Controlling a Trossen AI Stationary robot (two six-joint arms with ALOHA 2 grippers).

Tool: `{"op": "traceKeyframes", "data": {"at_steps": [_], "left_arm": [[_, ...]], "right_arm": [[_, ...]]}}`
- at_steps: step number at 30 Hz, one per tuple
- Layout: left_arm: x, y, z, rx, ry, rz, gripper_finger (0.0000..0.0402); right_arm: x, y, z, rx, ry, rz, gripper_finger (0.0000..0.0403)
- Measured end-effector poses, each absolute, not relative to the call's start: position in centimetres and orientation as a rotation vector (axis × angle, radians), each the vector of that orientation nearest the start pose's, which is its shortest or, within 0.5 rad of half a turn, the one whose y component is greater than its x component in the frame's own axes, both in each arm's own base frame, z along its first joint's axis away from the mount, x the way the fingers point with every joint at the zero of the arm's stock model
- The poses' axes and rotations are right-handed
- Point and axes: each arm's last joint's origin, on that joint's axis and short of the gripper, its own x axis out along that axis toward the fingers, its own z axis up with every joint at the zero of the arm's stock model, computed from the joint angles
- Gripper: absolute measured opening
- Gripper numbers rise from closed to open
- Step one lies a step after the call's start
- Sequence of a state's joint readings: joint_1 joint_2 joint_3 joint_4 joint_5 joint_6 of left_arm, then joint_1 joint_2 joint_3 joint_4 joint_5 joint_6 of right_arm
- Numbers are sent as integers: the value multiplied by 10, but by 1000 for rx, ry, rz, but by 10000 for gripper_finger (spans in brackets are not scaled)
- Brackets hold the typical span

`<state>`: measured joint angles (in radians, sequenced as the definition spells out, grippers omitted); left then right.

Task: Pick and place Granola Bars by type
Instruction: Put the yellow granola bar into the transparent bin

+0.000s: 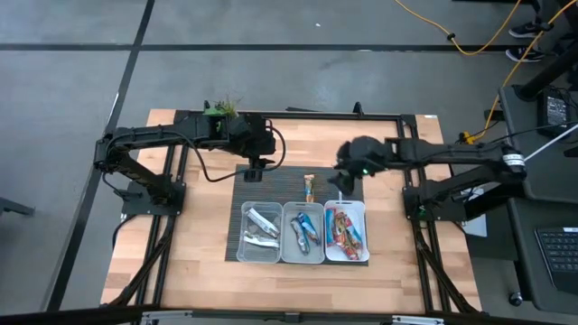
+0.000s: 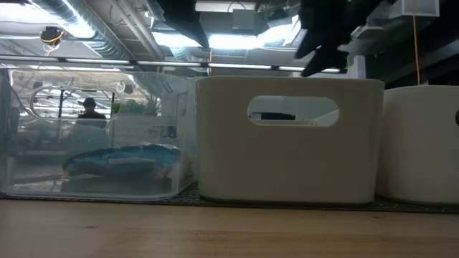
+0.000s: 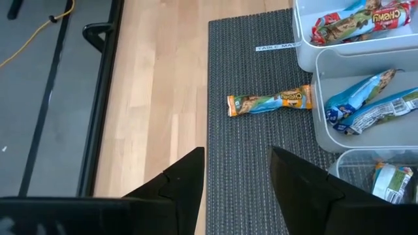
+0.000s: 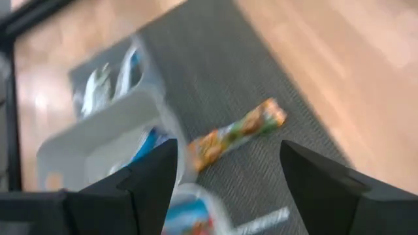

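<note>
One loose granola bar (image 1: 310, 188) with an orange and green wrapper lies flat on the dark mat, behind the trays; it also shows in the left wrist view (image 3: 269, 101) and the right wrist view (image 4: 238, 134). Silvery-white bars (image 1: 261, 227) lie in the clear left tray (image 1: 244, 246), blue bars (image 1: 303, 229) in the middle tray (image 1: 302, 259), red-orange bars (image 1: 344, 229) in the right tray (image 1: 364, 236). My left gripper (image 1: 254, 173) (image 3: 237, 176) hovers open over the mat's far left corner, left of the loose bar. My right gripper (image 1: 341, 185) (image 4: 228, 183) hovers open just right of the bar.
The three trays stand side by side on the mat (image 1: 280, 185), toward the table's near edge; in the low view they appear as a clear tray (image 2: 93, 136) and two white ones (image 2: 287, 140). Bare wood (image 1: 199, 235) lies left and right of the mat. A black frame edges the table.
</note>
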<state>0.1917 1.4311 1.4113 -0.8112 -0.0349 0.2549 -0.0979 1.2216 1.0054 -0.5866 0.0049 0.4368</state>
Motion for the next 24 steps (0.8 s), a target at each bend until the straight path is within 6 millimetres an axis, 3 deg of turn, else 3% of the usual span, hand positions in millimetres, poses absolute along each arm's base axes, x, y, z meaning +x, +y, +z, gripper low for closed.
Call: {"op": "traceKeyframes", "data": {"at_steps": [6, 11, 18, 24], "left_arm": [[289, 57, 349, 165, 851, 111, 160], [289, 57, 349, 166, 851, 112, 160], [289, 57, 349, 178, 852, 107, 159], [289, 57, 349, 188, 853, 100, 161]], "right_arm": [[281, -44, 270, 536, 696, -302, 271], [302, -54, 237, 670, 775, -312, 271], [320, -56, 189, 773, 935, -342, 271], [327, -57, 163, 796, 1003, -393, 271]]}}
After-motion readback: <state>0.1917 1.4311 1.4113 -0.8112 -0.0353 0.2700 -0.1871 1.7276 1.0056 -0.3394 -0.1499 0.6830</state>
